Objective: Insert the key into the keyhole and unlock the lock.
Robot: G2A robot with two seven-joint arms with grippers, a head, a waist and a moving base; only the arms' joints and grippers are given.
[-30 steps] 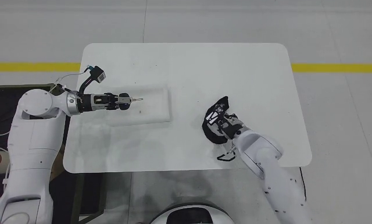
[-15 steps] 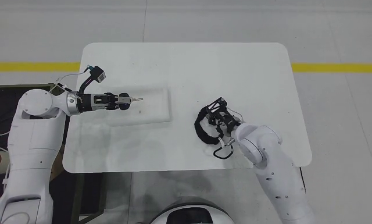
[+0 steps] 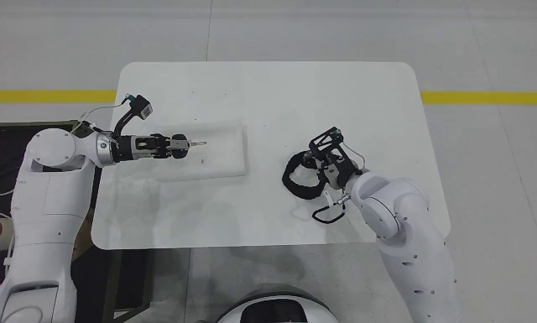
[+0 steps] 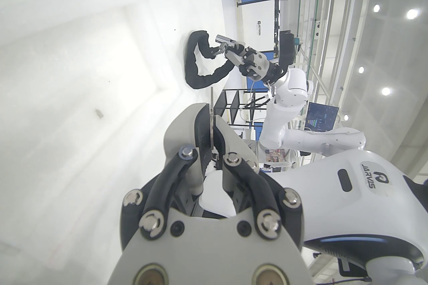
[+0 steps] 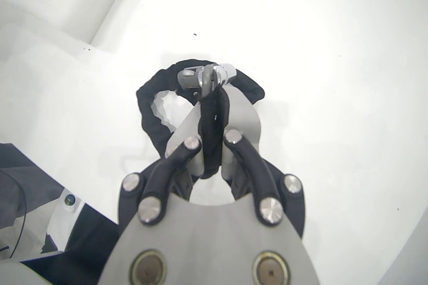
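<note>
key first: i see it pinched edge-on between the closed fingers of the left gripper, its blade poking out past the fingertips and pointing toward the middle of the table. that gripper hangs over the left end of a shallow white tray, which lies on the left half of the white table. the key is above the tray, and as far as i can tell it is not touching it.

moving right, past the tray's edge, the lock sits on the table top. it is a loop in a black fabric sleeve with a silver metal cylinder at its end. the right gripper is clamped tight on the sleeve just behind that metal end, fingers closed on the fabric. it holds that end raised off the table while the rest of the loop lies curled on the surface beside it. key and lock are well apart, with the tray's right end between them.
</note>
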